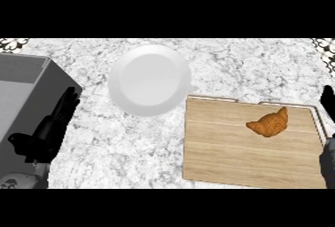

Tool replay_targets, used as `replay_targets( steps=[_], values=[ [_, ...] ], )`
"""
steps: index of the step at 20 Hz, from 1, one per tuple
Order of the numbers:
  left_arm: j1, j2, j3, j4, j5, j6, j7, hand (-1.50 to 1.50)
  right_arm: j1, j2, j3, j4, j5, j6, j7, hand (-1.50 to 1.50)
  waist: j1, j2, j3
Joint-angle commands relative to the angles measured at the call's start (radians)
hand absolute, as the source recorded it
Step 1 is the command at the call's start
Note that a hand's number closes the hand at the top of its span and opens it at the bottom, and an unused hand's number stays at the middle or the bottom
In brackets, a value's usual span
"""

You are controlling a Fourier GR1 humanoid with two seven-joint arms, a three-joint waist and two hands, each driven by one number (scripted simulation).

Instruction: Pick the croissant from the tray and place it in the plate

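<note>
- A white and grey marbled desk [131,142] is seen from steeply above.
- A wooden tray [229,150] lies on the desk at the right, pale brown, with a raised rim along its far and right edges.
- The croissant [270,123] lies on the tray, in its upper right part, golden brown and curved, with one pointed tip toward the far edge. Nothing touches it.
- A plain white plate [149,80] rests on the desk above and to the left of the tray, just beside the tray's far left corner. Nothing lies on it.
- A grey box-like object [26,93] stands at the left edge of the desk.
- The left hand [49,133] shows at the lower left, next to the grey object. Its black fingers are straight and released, pointing away from the robot, and they hold nothing.
- The right hand [328,155] shows only as a dark sliver at the right edge, just beside the tray's right rim. Too little of it appears to tell whether it is released or clenched.
- The croissant and the right hand are near each other but apart.
</note>
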State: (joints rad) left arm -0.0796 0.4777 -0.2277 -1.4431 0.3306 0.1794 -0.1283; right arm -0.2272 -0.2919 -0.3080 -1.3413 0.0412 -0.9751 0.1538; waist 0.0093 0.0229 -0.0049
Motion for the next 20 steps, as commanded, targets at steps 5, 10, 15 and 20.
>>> replay_targets(
  steps=[5, 10, 15, 20],
  values=[
    [0.009, -0.012, -0.018, 0.05, -0.021, -0.013, -0.011, 0.0, -0.103, 0.284, 0.002, 0.167, 0.311, -0.51, -0.033, -1.5, 0.028, -0.013, -0.001],
    [0.013, -0.014, -0.011, 0.05, -0.026, 0.0, 0.001, 0.0, -0.105, 0.289, -0.067, 0.261, 0.407, -0.516, 0.057, -1.5, 0.008, -0.026, -0.003],
    [-0.017, -0.028, -0.011, 0.088, -0.034, -0.005, -0.008, 0.0, -0.132, 0.291, -0.002, 0.452, 0.383, -0.471, 0.216, -1.5, 0.007, -0.024, -0.004],
    [0.006, -0.026, -0.003, 0.097, -0.026, -0.018, -0.028, 0.0, -0.188, 0.291, 0.0, 0.572, 0.367, -0.325, 0.343, -1.5, 0.015, -0.026, -0.008]
  ],
)
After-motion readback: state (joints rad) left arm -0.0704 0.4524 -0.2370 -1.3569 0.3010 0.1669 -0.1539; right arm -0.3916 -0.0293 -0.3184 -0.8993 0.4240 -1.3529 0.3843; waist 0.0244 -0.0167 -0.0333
